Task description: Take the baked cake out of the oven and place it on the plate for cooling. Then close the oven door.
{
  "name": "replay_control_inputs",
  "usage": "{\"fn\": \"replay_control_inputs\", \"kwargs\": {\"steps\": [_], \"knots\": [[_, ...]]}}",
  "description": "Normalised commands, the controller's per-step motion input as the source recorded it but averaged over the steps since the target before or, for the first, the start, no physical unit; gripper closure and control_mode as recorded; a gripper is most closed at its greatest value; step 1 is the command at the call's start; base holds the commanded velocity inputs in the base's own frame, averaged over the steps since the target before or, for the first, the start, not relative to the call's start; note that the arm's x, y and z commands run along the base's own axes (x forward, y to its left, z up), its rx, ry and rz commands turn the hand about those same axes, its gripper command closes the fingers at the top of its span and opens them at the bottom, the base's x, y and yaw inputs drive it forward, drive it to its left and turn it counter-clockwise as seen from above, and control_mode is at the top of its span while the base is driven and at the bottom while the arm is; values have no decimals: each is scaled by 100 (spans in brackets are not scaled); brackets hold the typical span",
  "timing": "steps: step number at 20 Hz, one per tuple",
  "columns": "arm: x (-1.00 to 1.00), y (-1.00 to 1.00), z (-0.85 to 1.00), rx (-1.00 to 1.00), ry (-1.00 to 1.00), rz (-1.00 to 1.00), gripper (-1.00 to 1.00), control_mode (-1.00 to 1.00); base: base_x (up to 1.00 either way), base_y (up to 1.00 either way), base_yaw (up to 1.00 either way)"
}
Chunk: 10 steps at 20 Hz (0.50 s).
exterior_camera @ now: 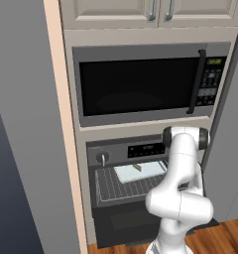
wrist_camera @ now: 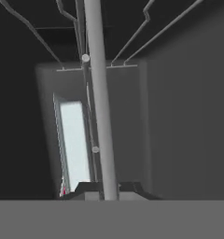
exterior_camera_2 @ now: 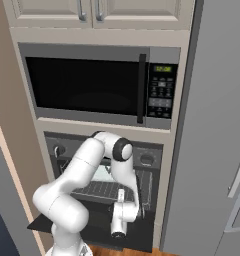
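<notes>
Jaws: pinched on the oven rack's front bar, gripper (wrist_camera: 109, 189) low before the oven (exterior_camera: 141, 183).
Oven door: hanging open below the wire rack (exterior_camera: 123, 186).
Cake: on a pale tray (exterior_camera: 141, 171) atop that rack.

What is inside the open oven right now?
On the oven's wire rack lies a pale tray with a small red-topped piece. The arm covers the rack's right side.
</notes>
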Motion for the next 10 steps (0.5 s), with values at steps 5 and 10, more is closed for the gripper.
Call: {"fn": "replay_control_inputs", "kwargs": {"steps": [5,10], "knots": [[-42,-1,0,-6,36,-3,100,-100,0,0,0],[-25,0,0,-10,40,-1,100,-100,0,0,0]]}}
